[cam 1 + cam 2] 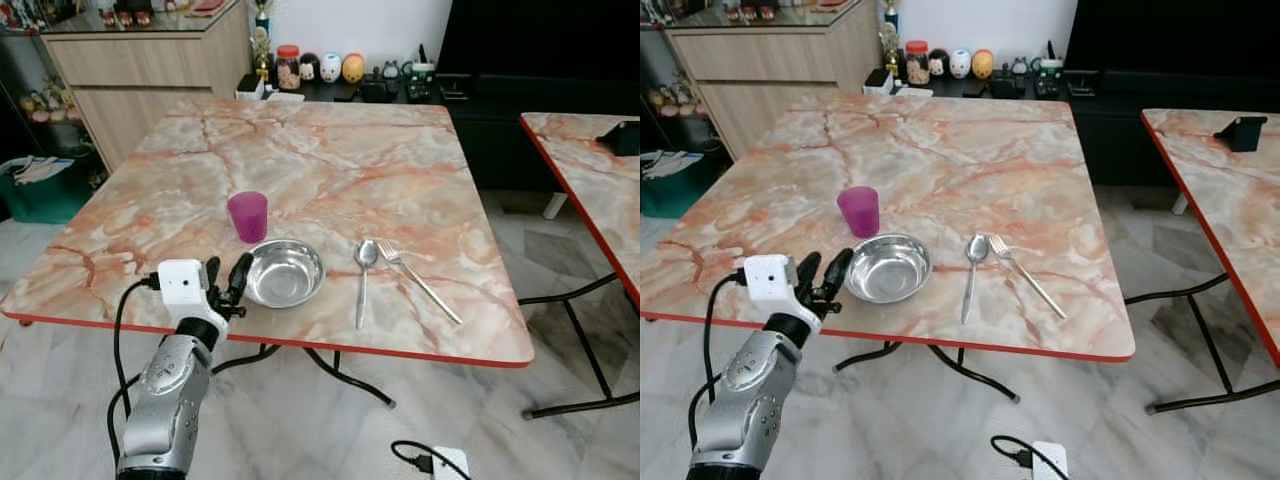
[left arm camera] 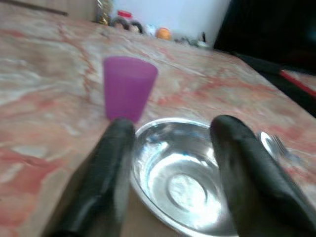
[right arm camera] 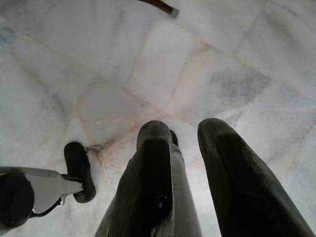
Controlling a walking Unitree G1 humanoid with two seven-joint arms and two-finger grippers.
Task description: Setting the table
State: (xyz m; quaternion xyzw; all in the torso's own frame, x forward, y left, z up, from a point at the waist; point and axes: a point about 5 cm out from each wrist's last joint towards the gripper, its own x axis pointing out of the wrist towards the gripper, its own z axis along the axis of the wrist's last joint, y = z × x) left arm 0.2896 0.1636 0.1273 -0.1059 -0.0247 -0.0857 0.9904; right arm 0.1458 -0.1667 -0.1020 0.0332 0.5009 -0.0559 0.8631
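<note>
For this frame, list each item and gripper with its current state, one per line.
purple cup: upright, empty as far as visible
steel bowl: upright, empty
spoon: flat, bowl end away from the robot
fork: flat, beside spoon
left gripper: open, above and short of bowl
right gripper: open, hanging over floor

The left wrist view is soft with blur: the bowl (image 2: 182, 182) loses its near rim to the picture's edge and to the two black fingers (image 2: 252, 177) in front of it. The fork (image 2: 284, 150) beside it shows as a smear at the right edge. The small figures (image 1: 340, 68) on the far shelf are too small to tell apart. A second table (image 1: 590, 180) on the right is cut off by the edge.
</note>
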